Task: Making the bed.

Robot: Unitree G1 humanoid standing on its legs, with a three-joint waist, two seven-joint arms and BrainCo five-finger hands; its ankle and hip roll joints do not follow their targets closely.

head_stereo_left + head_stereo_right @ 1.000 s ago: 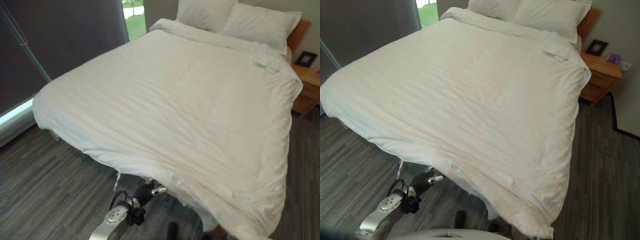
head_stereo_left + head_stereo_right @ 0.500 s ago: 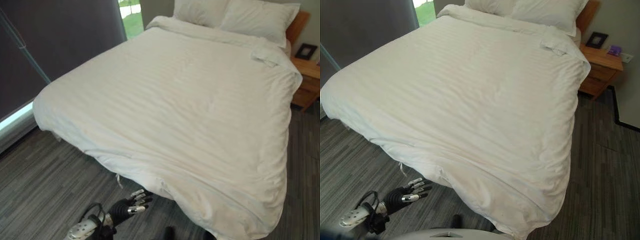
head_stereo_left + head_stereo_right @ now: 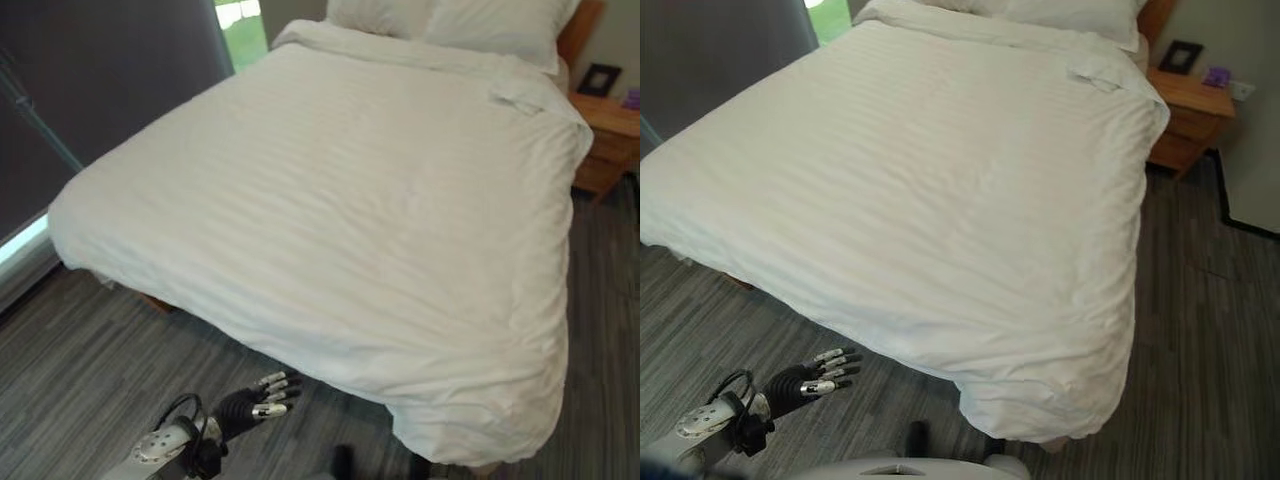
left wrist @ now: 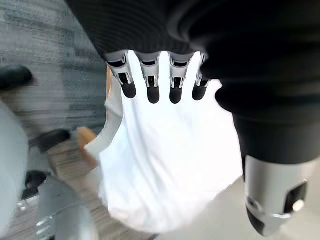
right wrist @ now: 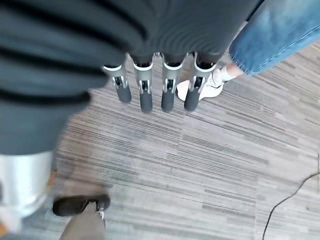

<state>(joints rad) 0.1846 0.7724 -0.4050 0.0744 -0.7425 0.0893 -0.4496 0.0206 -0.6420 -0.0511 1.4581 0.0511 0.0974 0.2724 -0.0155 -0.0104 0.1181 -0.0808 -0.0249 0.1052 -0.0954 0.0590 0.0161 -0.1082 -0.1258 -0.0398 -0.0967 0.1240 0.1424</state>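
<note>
A white striped duvet (image 3: 340,190) lies spread over the bed, hanging over the foot edge and both sides. Two white pillows (image 3: 490,20) rest at the head. My left hand (image 3: 255,400) hovers low above the floor in front of the foot edge, clear of the cloth, fingers straight and holding nothing. In the left wrist view its fingers (image 4: 150,85) point at the duvet's hanging corner (image 4: 170,165). In the right wrist view, my right hand's fingers (image 5: 145,95) hang straight and empty over the grey floor.
A wooden nightstand (image 3: 605,140) with a small picture frame (image 3: 598,78) stands right of the bed head. A dark curtain (image 3: 100,80) runs along the left side. A person's jeans leg (image 5: 270,35) and white shoe (image 5: 200,87) are close to my right hand.
My left hand has come away from the duvet's foot edge. The bunched edge has fallen and hangs smoother. The camera has shifted.
</note>
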